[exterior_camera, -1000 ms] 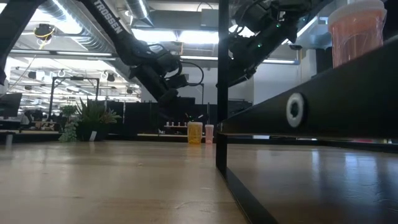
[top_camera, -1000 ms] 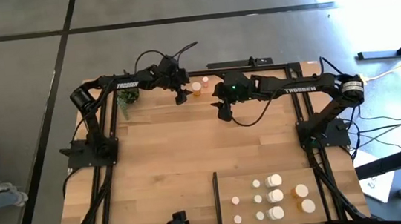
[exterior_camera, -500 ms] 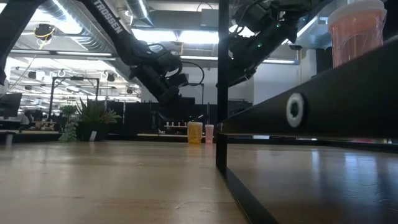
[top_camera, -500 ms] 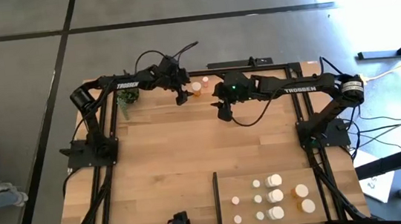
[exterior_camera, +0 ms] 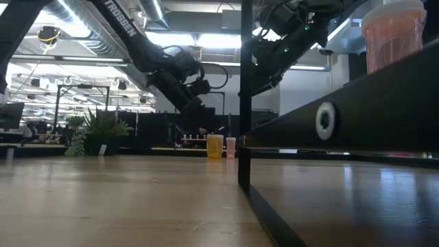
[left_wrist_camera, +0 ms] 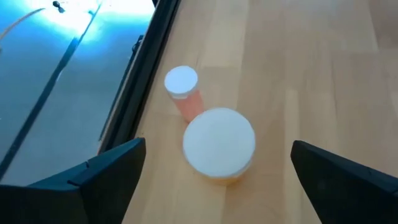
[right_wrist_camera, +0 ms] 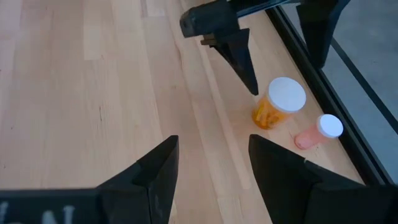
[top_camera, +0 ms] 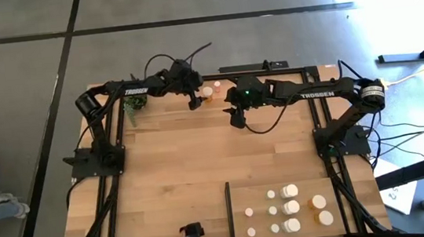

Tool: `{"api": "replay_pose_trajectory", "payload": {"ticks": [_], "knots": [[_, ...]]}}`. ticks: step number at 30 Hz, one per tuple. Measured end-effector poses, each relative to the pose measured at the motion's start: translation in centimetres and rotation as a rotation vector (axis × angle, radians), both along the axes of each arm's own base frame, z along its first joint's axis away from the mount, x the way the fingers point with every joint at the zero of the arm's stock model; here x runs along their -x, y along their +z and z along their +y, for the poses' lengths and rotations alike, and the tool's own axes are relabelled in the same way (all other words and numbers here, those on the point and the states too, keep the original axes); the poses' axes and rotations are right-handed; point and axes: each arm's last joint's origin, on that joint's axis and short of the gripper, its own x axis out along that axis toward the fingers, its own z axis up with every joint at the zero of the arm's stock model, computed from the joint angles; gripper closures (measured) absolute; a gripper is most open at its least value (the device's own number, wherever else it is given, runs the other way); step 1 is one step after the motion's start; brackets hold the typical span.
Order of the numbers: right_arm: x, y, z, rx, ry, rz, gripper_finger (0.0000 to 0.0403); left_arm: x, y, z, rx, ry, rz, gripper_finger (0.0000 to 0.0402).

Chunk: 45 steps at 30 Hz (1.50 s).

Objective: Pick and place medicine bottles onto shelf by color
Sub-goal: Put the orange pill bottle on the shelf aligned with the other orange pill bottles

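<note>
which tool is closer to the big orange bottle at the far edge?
Left. The left tool hovers open right beside the orange bottle, fingers straddling it in its wrist view. The right tool waits open farther off, toward the table's middle.

- Amber bottle (top_camera: pixel 207 92), white cap, upright at the table's far edge.
- Small pink bottle (top_camera: pixel 216 86), upright just beside it.
- Shelf (top_camera: pixel 256 197), near right, carries about ten upright white-capped bottles (top_camera: pixel 291 205) in rows.
</note>
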Motion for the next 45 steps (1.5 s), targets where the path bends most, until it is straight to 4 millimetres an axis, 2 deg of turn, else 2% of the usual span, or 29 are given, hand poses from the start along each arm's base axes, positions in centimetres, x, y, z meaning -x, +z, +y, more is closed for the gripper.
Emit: {"api": "replay_pose_trajectory", "payload": {"ticks": [18, 24, 30, 45], "knots": [[0.0, 0.0, 0.0, 0.0, 0.0, 0.0, 0.0205, -0.2, 0.1, 0.0, -0.025, 0.001, -0.012, 0.0005], [0.0, 0.0, 0.0, 0.0, 0.0, 0.0, 0.0205, -1.3, -1.6, 0.4, 0.011, -0.005, 0.019, 0.0005], [0.0, 0.0, 0.0, 0.0, 0.0, 0.0, 0.0205, -2.1, -1.8, 1.1, 0.029, 0.006, 0.004, 0.0005], [0.0, 0.0, 0.0, 0.0, 0.0, 0.0, 0.0205, -2.2, -2.3, 0.4, 0.049, 0.044, 0.074, 0.0005]]}}
